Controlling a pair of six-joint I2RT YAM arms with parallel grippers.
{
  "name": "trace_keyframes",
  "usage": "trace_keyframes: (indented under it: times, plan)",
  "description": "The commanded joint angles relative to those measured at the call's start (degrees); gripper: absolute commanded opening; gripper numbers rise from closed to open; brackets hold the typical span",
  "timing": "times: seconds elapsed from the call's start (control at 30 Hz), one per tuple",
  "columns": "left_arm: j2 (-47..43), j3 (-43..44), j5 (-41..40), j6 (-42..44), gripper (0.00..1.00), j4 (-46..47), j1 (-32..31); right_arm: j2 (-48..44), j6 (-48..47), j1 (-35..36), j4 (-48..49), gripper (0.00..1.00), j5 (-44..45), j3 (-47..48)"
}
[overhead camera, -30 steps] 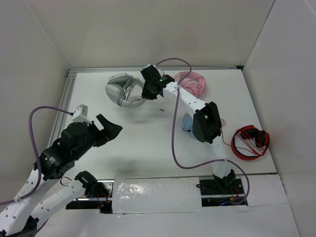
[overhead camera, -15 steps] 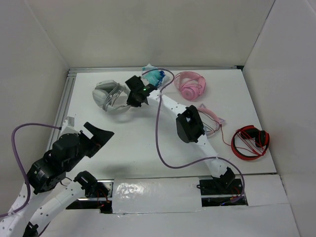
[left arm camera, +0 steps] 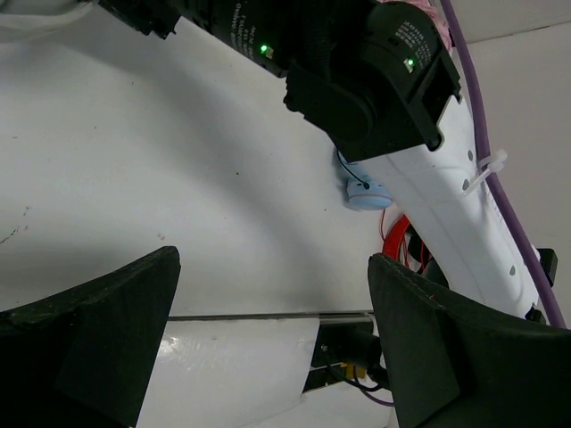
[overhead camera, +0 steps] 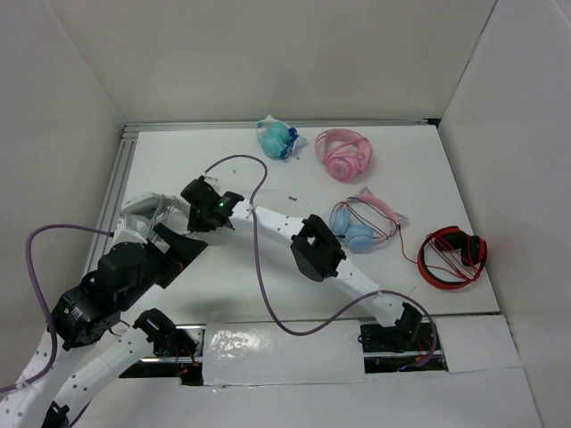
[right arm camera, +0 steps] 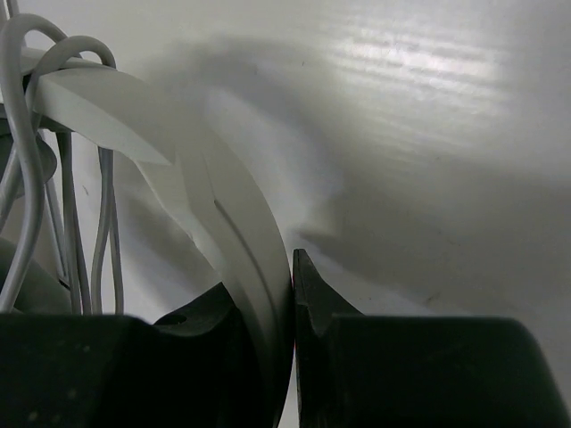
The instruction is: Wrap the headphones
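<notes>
Light-grey plastic: the headphones [overhead camera: 144, 209] sit at the left side of the table [overhead camera: 428, 169], close to its left edge. The right arm reaches across the table to them. The right claw [overhead camera: 189, 198] is clenched on the wide headband [right arm camera: 227, 209]; the wrist view shows the band pinched edge-on between both fingers [right arm camera: 343, 334]. The thin grey cable [right arm camera: 27, 169] loops over the band beside the grip (several strands, count unclear). The left claw [left arm camera: 268, 312] is released, fingers spread wide and grasping nothing, over bare table just beside the headphones on the near side. Also on the table: a teal pair [overhead camera: 277, 137] and a pink pair [overhead camera: 344, 152] at the far edge, a blue-cupped pair [overhead camera: 357, 227] mid-right, and a red pair [overhead camera: 451, 259] at the right edge.
</notes>
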Motion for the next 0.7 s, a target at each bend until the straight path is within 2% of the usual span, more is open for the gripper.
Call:
trace_keyframes:
  times: [0.0,0.03,0.1,0.23,0.33,0.67]
  plan:
    - [-0.4,-0.5,0.7,-0.3,0.99,2.4,0.0,-0.8,-0.3,0.7,8.7,0.00,-0.6,3.9]
    - [-0.6,-0.5,1.0,0.3,0.99,2.4,0.0,-0.7,-0.5,1.1,8.9,0.00,-0.5,3.8]
    - [-0.8,-0.5,1.0,0.7,0.99,2.9,0.0,-1.1,-0.3,1.8,8.5,0.08,1.3,3.3]
    - [-0.6,-0.4,0.3,0.2,0.99,2.2,0.0,-2.5,-0.1,1.5,9.8,0.33,2.0,0.4]
    - [-0.8,-1.1,0.3,0.5,0.99,2.7,0.0,-3.6,-1.3,1.4,10.3,0.43,1.4,-0.8]
    - [-0.3,-0.4,0.3,1.0,0.99,2.2,0.0,-8.8,-5.7,2.3,13.2,0.62,-2.3,-3.4]
